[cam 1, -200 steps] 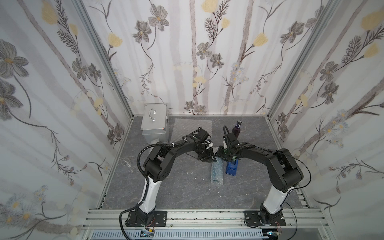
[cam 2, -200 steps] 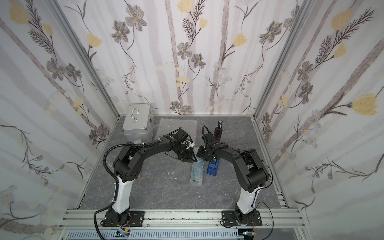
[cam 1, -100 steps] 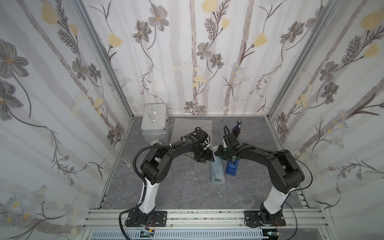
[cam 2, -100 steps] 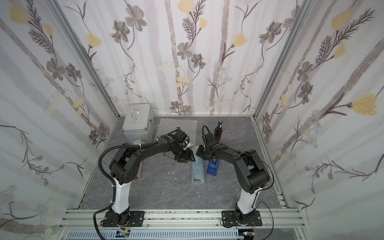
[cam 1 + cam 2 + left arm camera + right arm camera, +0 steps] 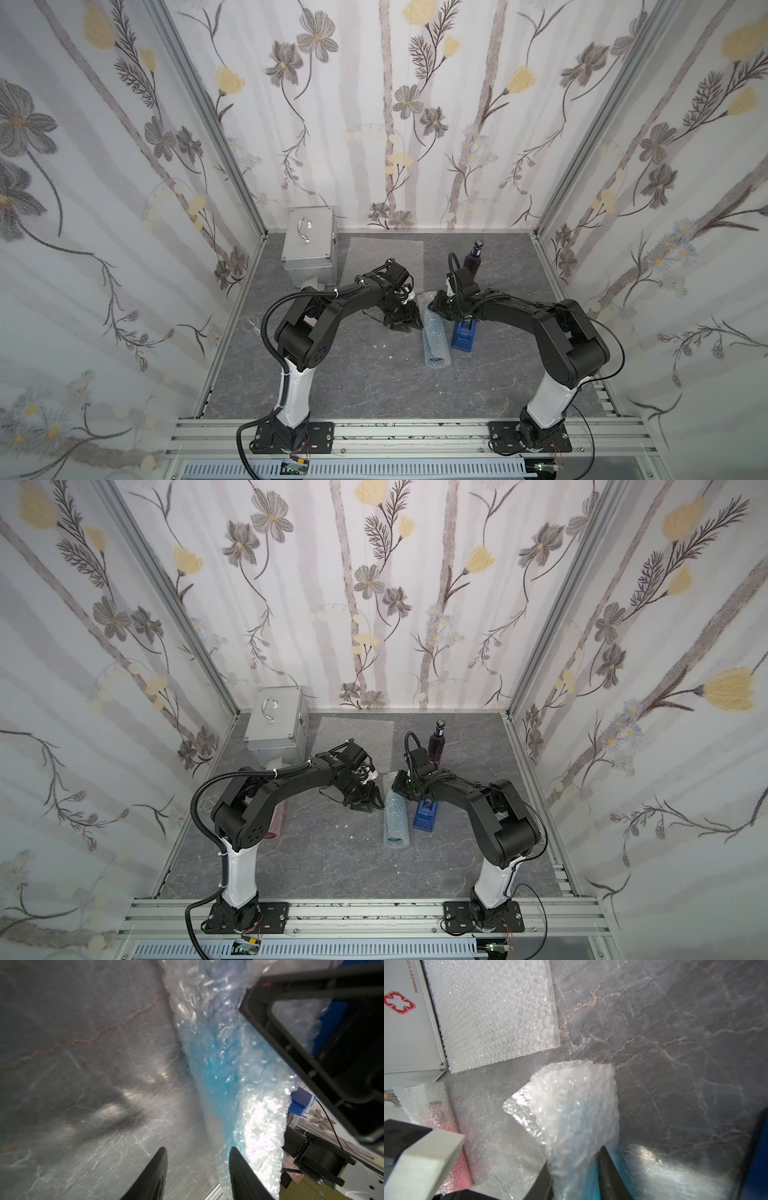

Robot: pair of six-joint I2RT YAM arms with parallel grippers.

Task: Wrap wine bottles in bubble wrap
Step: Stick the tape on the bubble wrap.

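A blue wine bottle rolled in bubble wrap lies mid-table, lengthwise front to back. My right gripper is shut on the loose wrap at the roll's far end. Just left of the roll, my left gripper is open, with bare floor between its fingers and one fingertip against the wrap. A purple bottle stands unwrapped at the back right. A flat bubble wrap sheet lies at the back. A red-tinted wrapped roll lies partly hidden behind my left arm.
A silver metal case stands at the back left beside the flat sheet. A blue tape dispenser sits right of the blue roll, under my right arm. Patterned walls close in three sides.
My left gripper has opened and drawn a little away from the roll's far end, toward the front. My right gripper has kept its hold on the wrap.
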